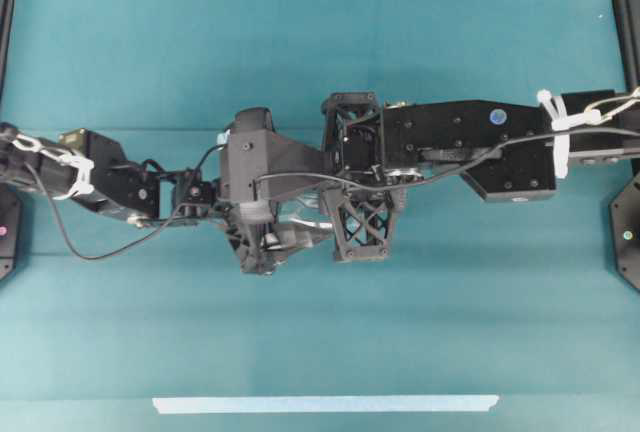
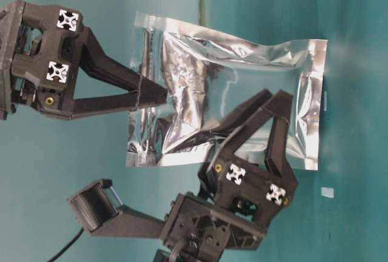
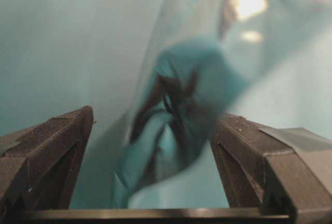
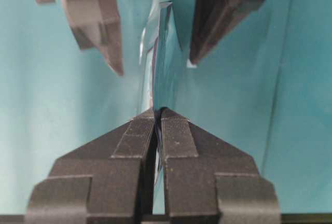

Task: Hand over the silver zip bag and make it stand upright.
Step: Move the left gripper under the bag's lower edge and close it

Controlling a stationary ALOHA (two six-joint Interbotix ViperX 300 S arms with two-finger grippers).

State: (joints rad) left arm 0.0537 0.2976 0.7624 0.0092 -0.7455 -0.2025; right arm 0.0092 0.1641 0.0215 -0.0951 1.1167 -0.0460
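- Table-level view alone shows the whole bag (image 2: 224, 98): right gripper (image 2: 148, 95) has its jaws clamped on one sealed edge, off the desk (image 1: 320, 42).
- Left gripper (image 2: 267, 101) has its jaws wide apart, straddling the bag's opposite end.
- Overhead, the arms hide the bag.

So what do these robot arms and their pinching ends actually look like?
Both arms are matte black, blocky plastic and metal. Each tool ends in two long tapering fingers, with white cross-patterned squares on the mounts. Thin black cables loop along them, white ties bundle wires, and one arm carries a small blue sticker.
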